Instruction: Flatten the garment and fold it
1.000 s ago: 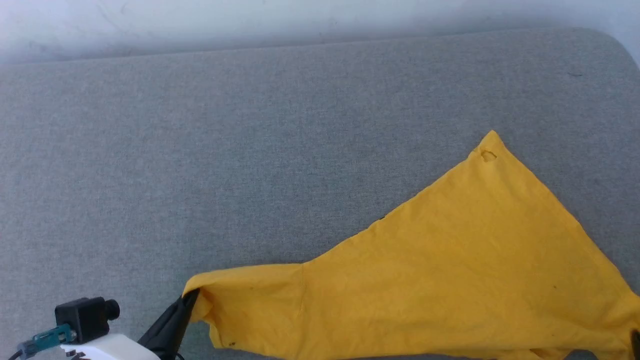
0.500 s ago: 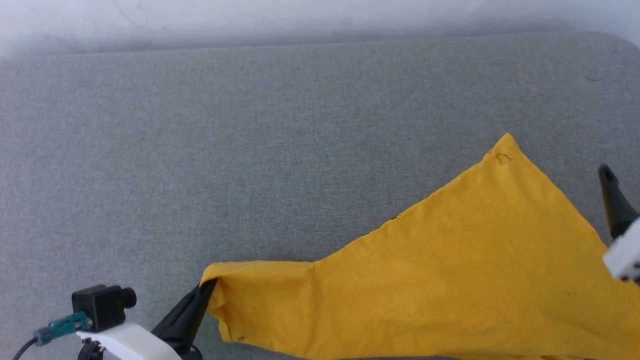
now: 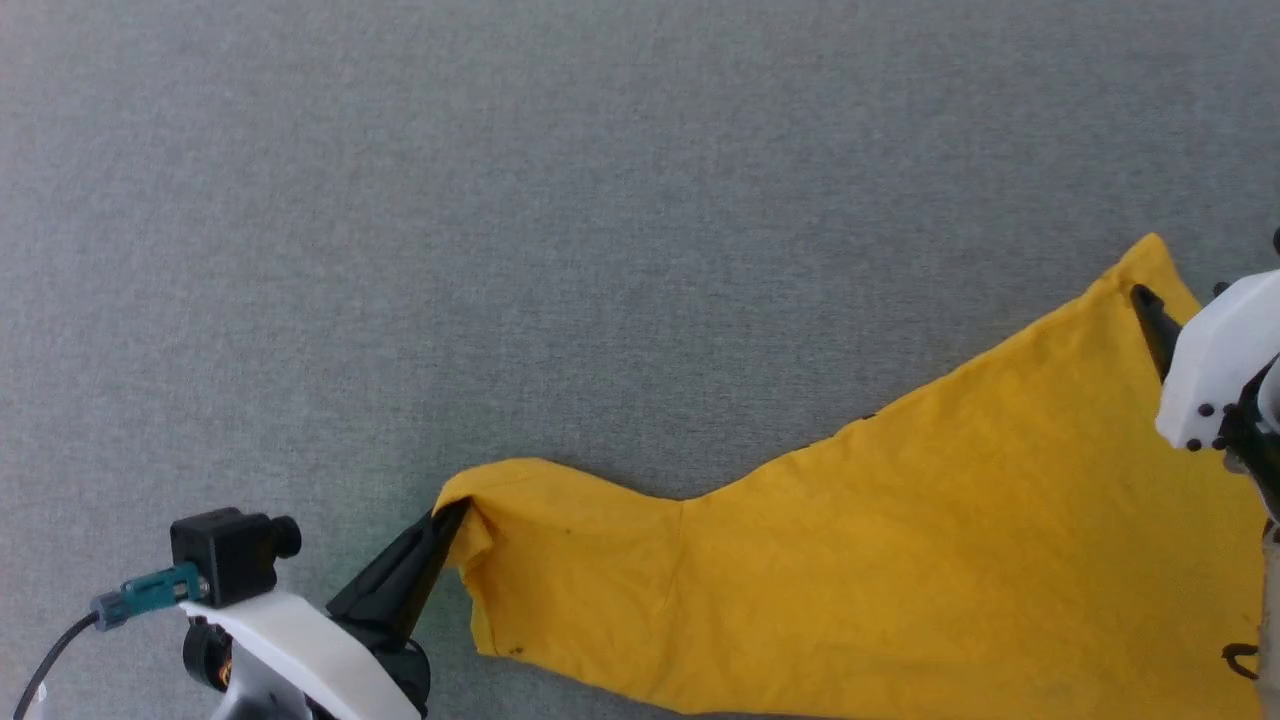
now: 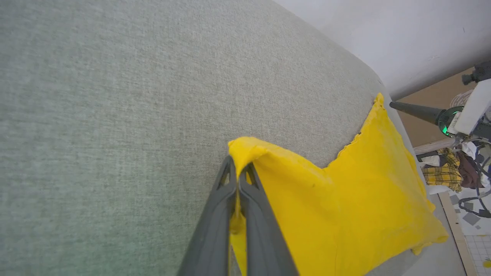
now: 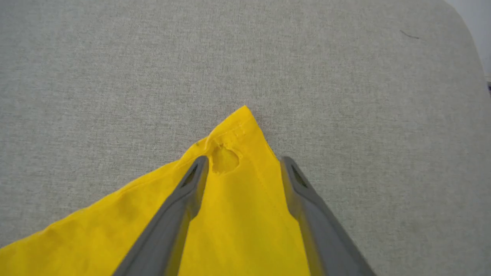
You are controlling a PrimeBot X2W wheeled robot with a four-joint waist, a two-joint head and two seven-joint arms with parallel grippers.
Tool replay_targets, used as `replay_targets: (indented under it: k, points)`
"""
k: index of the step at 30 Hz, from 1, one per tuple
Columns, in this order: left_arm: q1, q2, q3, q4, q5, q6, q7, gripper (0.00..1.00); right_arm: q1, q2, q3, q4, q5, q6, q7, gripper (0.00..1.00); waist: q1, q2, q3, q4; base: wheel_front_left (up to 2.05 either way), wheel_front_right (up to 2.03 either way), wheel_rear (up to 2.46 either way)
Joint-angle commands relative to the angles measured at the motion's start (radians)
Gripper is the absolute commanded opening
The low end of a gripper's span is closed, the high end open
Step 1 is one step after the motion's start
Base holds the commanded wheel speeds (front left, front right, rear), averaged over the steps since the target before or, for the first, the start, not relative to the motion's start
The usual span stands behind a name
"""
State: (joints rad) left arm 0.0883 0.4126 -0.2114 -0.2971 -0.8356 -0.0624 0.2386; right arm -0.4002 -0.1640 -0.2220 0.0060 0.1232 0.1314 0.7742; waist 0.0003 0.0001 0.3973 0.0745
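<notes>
Two tools bracket the garment (image 3: pixel 900 560): left tool (image 4: pixel 238 168) pinches its sleeve end, right tool (image 5: pixel 244 159) gapes wide astride the far corner, directly ahead.

Left hand (image 4: pixel 238 168): dark-grey tapered fingers (image 4: pixel 215 230), behind them a white shell (image 3: pixel 300 650), black camera (image 3: pixel 225 555), teal plug (image 3: pixel 150 592), dark cable (image 3: pixel 50 650). Right hand (image 5: pixel 244 159): white casing (image 3: pixel 1215 350), black screws (image 3: pixel 1207 410).

Grey fabric-covered surface (image 3: pixel 600 200), rounded corner; white wall (image 4: pixel 402 30) behind; plaid cloth heap (image 4: pixel 445 174) beyond its edge.
</notes>
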Motion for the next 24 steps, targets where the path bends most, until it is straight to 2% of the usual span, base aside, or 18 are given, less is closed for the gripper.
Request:
replay_targets:
  k: [1, 12, 13, 14, 15, 19, 24]
  points:
    - [-0.025, -0.001, -0.003, 0.007, -0.004, -0.013, -0.001, 0.0, -0.026, -0.015, 0.003, 0.015, -0.007, -0.001, 0.002, 1.0, -0.0003, -0.0001, 0.05, 0.037, 0.0, 0.0, 0.0]
    - [-0.081, -0.005, -0.021, 0.033, -0.013, -0.034, -0.013, 0.0, -0.079, -0.056, 0.032, 0.058, 0.006, -0.001, 0.046, 1.0, -0.0003, -0.0001, 0.124, 0.054, 0.0, 0.0, 0.0]
    - [-0.086, -0.005, -0.023, 0.037, -0.014, -0.036, -0.015, 0.0, -0.081, -0.057, 0.034, 0.063, 0.008, -0.001, 0.059, 0.8, -0.0003, -0.0001, 0.127, 0.055, 0.0, 0.0, 0.0]
    - [-0.09, -0.005, -0.025, 0.041, -0.015, -0.037, -0.016, 0.0, -0.081, -0.056, 0.033, 0.067, 0.008, -0.001, 0.076, 0.35, -0.0003, -0.0001, 0.129, 0.055, 0.0, 0.0, 0.0]
    - [-0.093, -0.005, -0.026, 0.044, -0.017, -0.039, -0.018, 0.0, -0.082, -0.054, 0.03, 0.069, 0.007, -0.001, 0.095, 0.0, -0.0003, -0.0001, 0.13, 0.055, 0.0, 0.0, 0.0]
    - [-0.1, -0.004, -0.027, 0.058, -0.025, -0.043, -0.023, 0.0, -0.076, -0.04, 0.018, 0.053, 0.01, -0.001, 0.165, 0.0, -0.0003, -0.0001, 0.118, 0.051, 0.0, 0.0, 0.0]
    - [-0.095, -0.004, -0.022, 0.067, -0.034, -0.045, -0.036, 0.0, -0.068, -0.029, 0.011, 0.014, 0.013, -0.001, 0.149, 0.0, -0.0003, -0.0001, 0.071, 0.04, 0.0, 0.0, 0.0]
